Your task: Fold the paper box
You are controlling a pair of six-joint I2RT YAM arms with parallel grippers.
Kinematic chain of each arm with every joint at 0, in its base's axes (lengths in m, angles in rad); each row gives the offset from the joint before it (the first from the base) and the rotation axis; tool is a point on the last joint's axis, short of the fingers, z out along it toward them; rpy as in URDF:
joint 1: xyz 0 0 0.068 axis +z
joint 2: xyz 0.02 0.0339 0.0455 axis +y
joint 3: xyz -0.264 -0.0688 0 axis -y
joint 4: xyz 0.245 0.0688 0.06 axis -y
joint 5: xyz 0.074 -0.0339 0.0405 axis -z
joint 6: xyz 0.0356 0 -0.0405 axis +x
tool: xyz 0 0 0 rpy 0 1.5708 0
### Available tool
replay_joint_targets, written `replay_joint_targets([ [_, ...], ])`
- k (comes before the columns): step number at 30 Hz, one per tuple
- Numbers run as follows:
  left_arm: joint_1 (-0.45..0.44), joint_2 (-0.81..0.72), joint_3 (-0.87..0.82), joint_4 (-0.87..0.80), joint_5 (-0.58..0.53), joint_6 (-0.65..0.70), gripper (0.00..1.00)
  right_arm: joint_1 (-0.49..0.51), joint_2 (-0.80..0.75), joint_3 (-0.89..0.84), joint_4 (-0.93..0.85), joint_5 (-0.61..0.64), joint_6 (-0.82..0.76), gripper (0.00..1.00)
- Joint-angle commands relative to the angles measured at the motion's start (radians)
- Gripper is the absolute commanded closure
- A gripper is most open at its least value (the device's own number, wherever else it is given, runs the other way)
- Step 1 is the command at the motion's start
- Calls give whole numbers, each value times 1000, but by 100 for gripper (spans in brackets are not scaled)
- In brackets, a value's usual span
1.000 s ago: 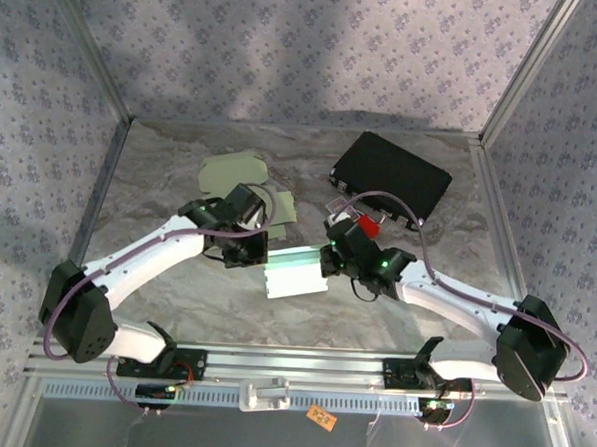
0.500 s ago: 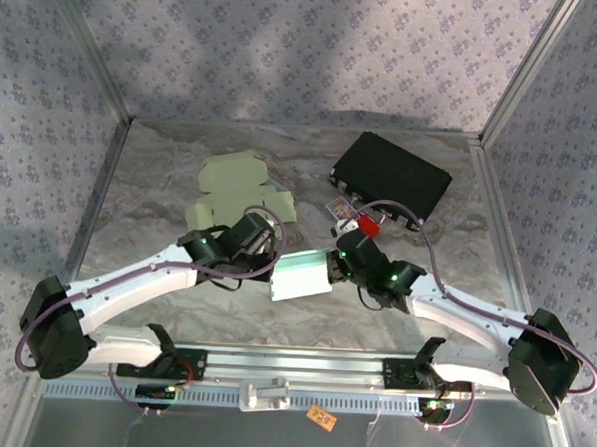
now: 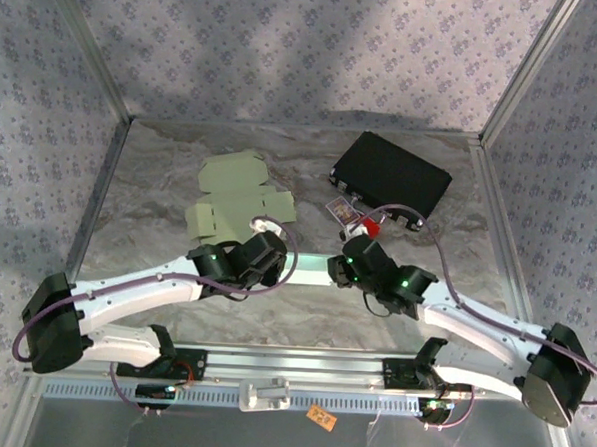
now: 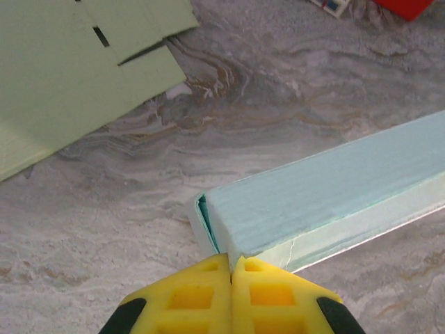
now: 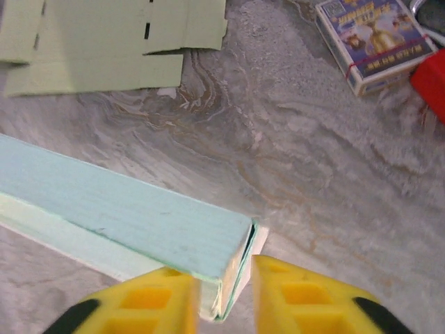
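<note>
The paper box (image 4: 334,202) is a long pale-teal carton held up between my grippers, folded up into a slim bar. In the top view a short strip of it (image 3: 309,268) shows between the two wrists. My left gripper (image 4: 231,260) (image 3: 282,267) is shut, its yellow fingertips pressed together on the thin corner edge at the box's left end. My right gripper (image 5: 224,292) (image 3: 334,270) is open astride the box's right end (image 5: 233,268). Its left finger (image 5: 139,303) lies against the box side, and its right finger (image 5: 306,296) stands clear of the end flap.
Flat pale-green cardboard blanks (image 3: 235,185) (image 5: 104,42) lie behind the left arm. A black case (image 3: 391,178) sits at the back right. A card pack (image 5: 375,38) and a red object (image 3: 368,228) lie just behind the right wrist. Metal rails frame the table.
Both wrists shifted slightly to the right, and the box's broad face now shows as a narrow strip. The right gripper has opened from shut; the left stayed shut.
</note>
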Motion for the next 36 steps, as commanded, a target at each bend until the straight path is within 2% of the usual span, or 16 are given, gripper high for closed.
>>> replay_joint_targets([
  [1,-15,22,8,40,-78,-7,100,6,-66,34,-84,-35,127,59],
  [4,-25,36,0,43,-95,-13,100,8,-113,25,-121,-65,184,48],
  [8,-28,47,-10,46,-97,-23,100,-2,-174,33,-171,-76,250,39],
  [12,-33,46,-10,37,-105,-28,100,-50,-217,69,-237,-115,426,29],
  [14,-33,43,-16,37,-106,-30,100,-104,-212,82,-254,-167,527,27],
  [18,-33,42,-21,36,-103,-36,100,-260,-157,43,-141,-373,746,28],
  [21,-36,44,-21,35,-103,-40,100,-306,-104,36,-99,-448,854,28],
  [26,-36,43,-26,32,-100,-47,100,-333,-48,15,-57,-491,957,29],
  [29,-36,41,-29,29,-96,-48,100,-340,-12,-21,-2,-527,1031,33],
  [36,-36,45,-23,19,-82,-51,100,-331,59,-15,-29,-569,1031,40],
])
